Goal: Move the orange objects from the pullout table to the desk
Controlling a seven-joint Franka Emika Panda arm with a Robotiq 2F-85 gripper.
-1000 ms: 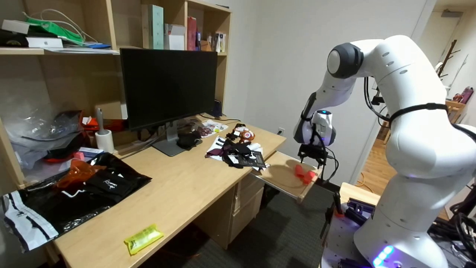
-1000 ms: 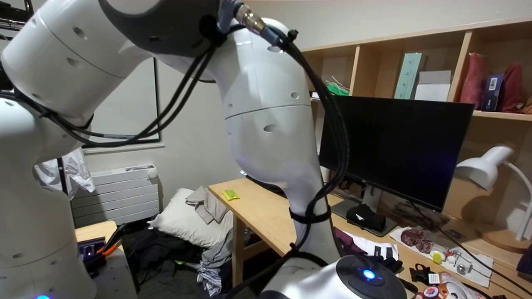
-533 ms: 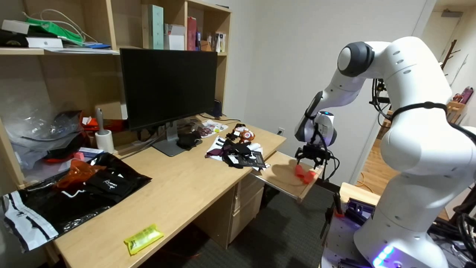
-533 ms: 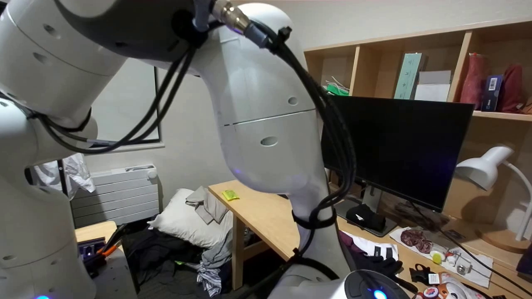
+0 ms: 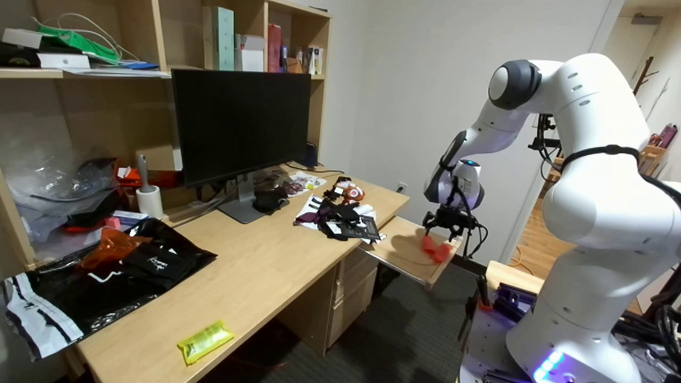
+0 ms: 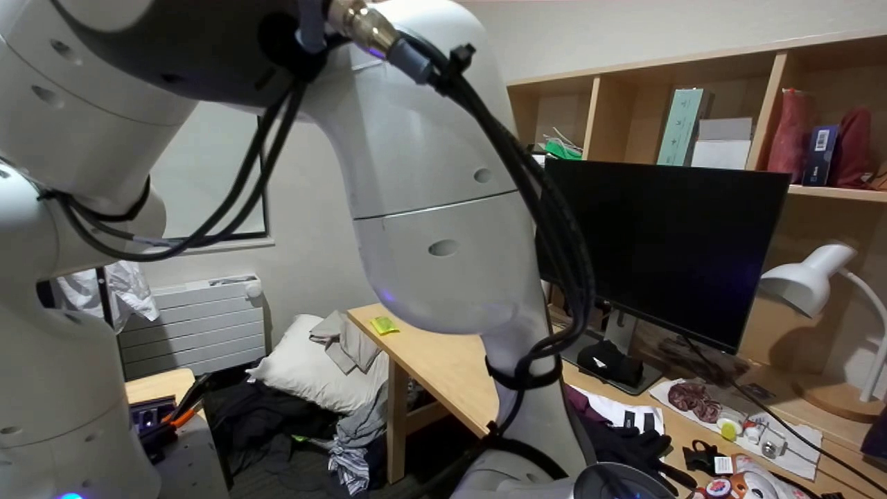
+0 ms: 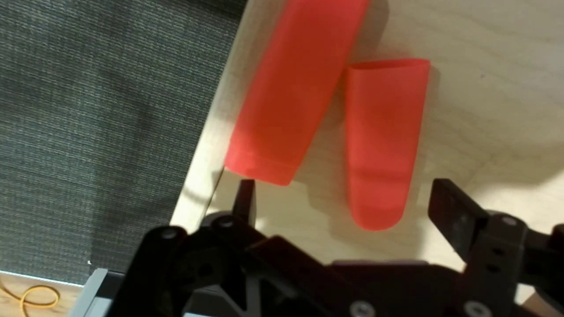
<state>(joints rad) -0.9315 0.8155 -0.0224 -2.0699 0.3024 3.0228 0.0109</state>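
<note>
Two orange-red pieces lie on the pullout table (image 5: pixel 396 242), beside the desk (image 5: pixel 255 266). In the wrist view the longer piece (image 7: pixel 295 97) lies along the table's raised edge. The shorter piece (image 7: pixel 385 145) lies to its right, its rounded end toward my gripper. They also show in an exterior view, as a left piece (image 5: pixel 428 244) and a right piece (image 5: pixel 441 253). My gripper (image 7: pixel 341 191) is open and empty above them. The shorter piece's rounded end shows between the fingers, and the left finger overlaps the longer piece's near end. The gripper (image 5: pixel 439 235) also shows in an exterior view.
Black clothing and papers (image 5: pixel 346 218) lie on the desk corner next to the pullout table. A monitor (image 5: pixel 242 125), a black bag (image 5: pixel 154 266) and a yellow-green packet (image 5: pixel 206 341) are on the desk. The arm (image 6: pixel 429 208) hides much of the desk in an exterior view.
The arm's elbow has drawn back toward its base. The gripper has turned, and its fingers still show over the orange pieces. The pieces have not moved.
</note>
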